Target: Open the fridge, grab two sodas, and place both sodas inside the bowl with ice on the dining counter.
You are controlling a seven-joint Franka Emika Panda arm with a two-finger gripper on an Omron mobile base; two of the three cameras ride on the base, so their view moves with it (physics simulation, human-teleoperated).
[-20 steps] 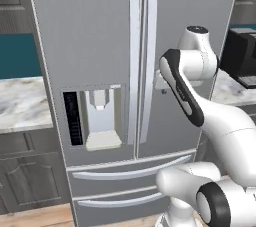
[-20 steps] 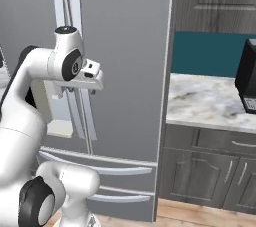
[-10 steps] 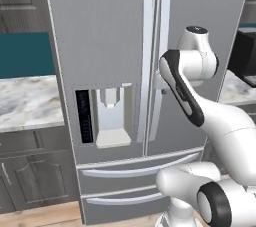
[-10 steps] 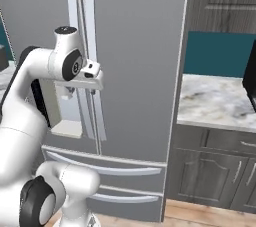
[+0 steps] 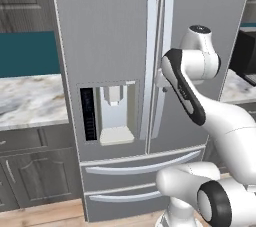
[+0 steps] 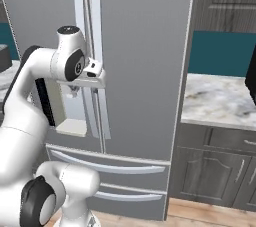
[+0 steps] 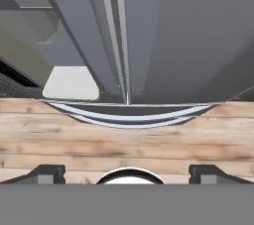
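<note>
the fridge is now seen more to the right in the base views (the base has driven, not the fridge), so door opening can be started. the tool is spread wide and empty, with the shut doors' handles just ahead.

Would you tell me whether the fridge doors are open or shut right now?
Shut: both doors of the fridge sit flush, meeting at the centre seam, no white interior showing.

You face the fridge; its dispenser panel sits left of the handles, drawers below.
</note>
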